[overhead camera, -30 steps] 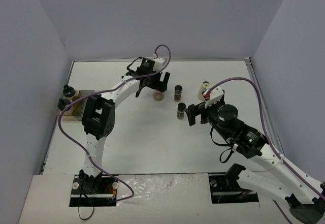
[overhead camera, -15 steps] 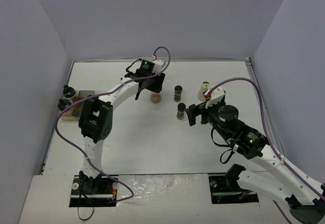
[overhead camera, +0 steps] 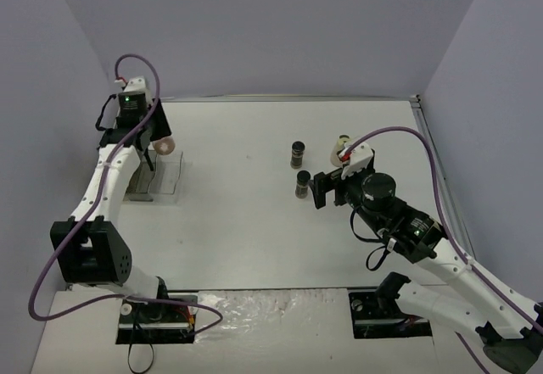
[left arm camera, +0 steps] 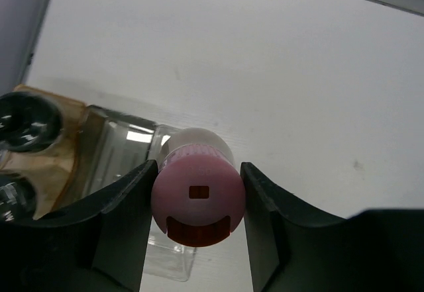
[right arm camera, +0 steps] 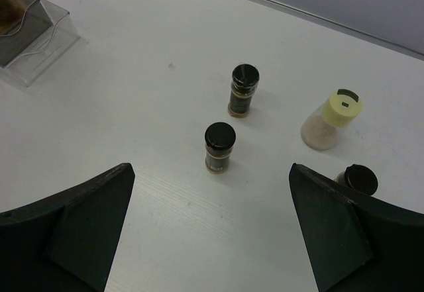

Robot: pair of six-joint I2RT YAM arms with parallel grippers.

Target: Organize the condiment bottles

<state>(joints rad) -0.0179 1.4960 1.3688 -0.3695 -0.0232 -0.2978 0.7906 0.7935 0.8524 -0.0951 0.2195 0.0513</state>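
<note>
The left gripper was clamped on the pink-capped jar, above the clear tray holding two black-capped jars. It should go straight down into a free compartment, though which one lay beneath was unclear. The right gripper hung wide open over four loose jars.

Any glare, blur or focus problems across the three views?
Top external: soft, even light, the white table is bright and shadows are faint. Left wrist: the pink-capped jar sits very close and slightly soft, and the clear tray shows bright glare patches. Right wrist: its own fingers are dark and blurred in the foreground, while the centre black-capped jar is sharp.
</note>
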